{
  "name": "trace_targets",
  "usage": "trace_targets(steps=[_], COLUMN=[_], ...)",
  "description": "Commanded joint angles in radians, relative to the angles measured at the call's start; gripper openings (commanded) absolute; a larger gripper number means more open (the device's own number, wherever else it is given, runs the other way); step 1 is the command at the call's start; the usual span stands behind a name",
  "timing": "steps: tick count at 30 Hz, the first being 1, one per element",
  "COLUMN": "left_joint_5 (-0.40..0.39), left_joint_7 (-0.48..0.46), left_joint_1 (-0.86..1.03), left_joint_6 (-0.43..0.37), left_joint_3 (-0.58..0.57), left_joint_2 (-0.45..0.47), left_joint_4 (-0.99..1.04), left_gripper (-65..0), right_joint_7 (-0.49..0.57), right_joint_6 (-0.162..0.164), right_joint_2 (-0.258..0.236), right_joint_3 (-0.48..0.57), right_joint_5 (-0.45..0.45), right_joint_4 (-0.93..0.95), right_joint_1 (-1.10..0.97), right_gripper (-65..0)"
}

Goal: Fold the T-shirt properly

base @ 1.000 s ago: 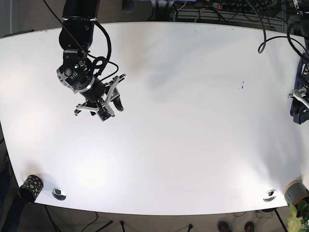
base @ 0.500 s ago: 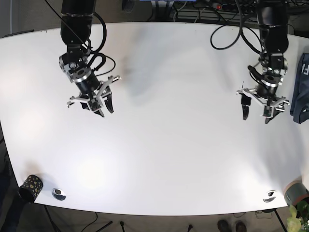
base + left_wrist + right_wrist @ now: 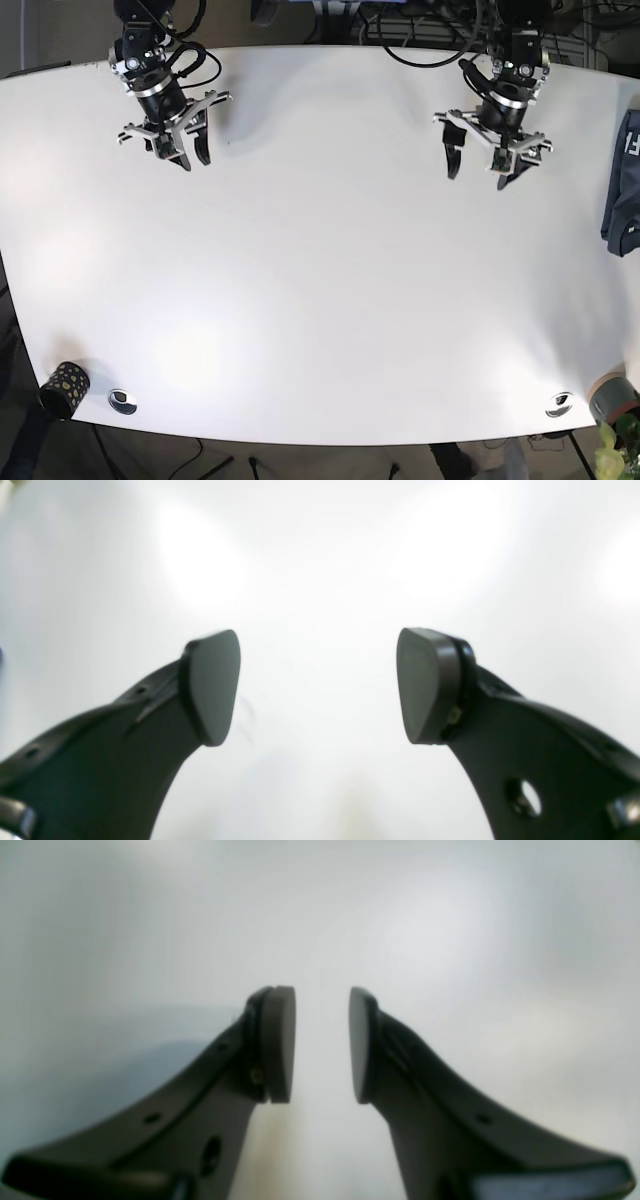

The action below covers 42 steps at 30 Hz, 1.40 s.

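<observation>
The dark blue T-shirt (image 3: 622, 185) lies bunched at the far right edge of the white table (image 3: 330, 280) and is partly cut off by the frame. My left gripper (image 3: 485, 165) is open and empty over bare table at the back right, well apart from the shirt. In the left wrist view (image 3: 320, 685) its jaws stand wide apart over white surface. My right gripper (image 3: 188, 155) hangs at the back left, empty. In the right wrist view (image 3: 322, 1045) its pads (image 3: 277, 1042) stand a narrow gap apart with nothing between them.
A black dotted cup (image 3: 63, 388) and a metal disc (image 3: 122, 400) sit at the front left corner. Another metal disc (image 3: 559, 404) and a grey pot with a plant (image 3: 613, 397) are at the front right. Cables run behind the table's far edge.
Both arms have drawn back toward the far edge. The left arm moved from the shirt at the right edge leftward and back. The right arm moved back and left.
</observation>
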<state>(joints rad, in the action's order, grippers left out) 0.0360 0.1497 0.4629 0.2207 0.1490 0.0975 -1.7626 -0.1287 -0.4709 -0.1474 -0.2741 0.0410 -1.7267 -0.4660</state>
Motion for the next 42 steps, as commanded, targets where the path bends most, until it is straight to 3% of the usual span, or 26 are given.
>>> trace_targets(steps=[1,12,23,30,35,42], left_joint_5=[-0.003,-0.005,-0.005,-0.005,-0.005,-0.005], left_joint_7=[-0.028,-0.028,-0.028,-0.028,-0.028,-0.022], left_joint_1=[0.056,0.362,0.587,0.682,0.721,0.712], left_joint_6=[-0.013,-0.013,-0.013,-0.014,-0.014,-0.014], left_joint_3=[0.007,0.008,0.010,0.010,0.008,0.008], left_joint_2=[0.009,-0.052,-0.097,-0.130,-0.130,-0.129], left_joint_4=[-0.066,-0.214,-0.207,-0.188,-0.150,0.019], left_gripper=[-20.4,-20.6,-20.6,-20.6,-20.6,-20.6], right_joint_7=[0.039,0.045,0.059,0.059,0.053,0.059], right_joint_6=[0.002,0.002,0.001,0.001,0.001,0.001], right_joint_2=[-0.008,-0.005,-0.024,-0.039,-0.060,-0.074], right_joint_3=[-0.011,-0.011,-0.007,-0.006,-0.006,-0.006], right_joint_5=[-0.028,-0.031,-0.031,-0.037,-0.109,-0.120], right_joint_4=[-0.062,-0.147,-0.149,-0.161,-0.160,-0.032], right_joint_1=[-0.038,-0.282,-0.518,-0.630,-0.689,-0.701], right_gripper=[-47.9,-48.0,-48.2,-48.2,-48.2,-48.4])
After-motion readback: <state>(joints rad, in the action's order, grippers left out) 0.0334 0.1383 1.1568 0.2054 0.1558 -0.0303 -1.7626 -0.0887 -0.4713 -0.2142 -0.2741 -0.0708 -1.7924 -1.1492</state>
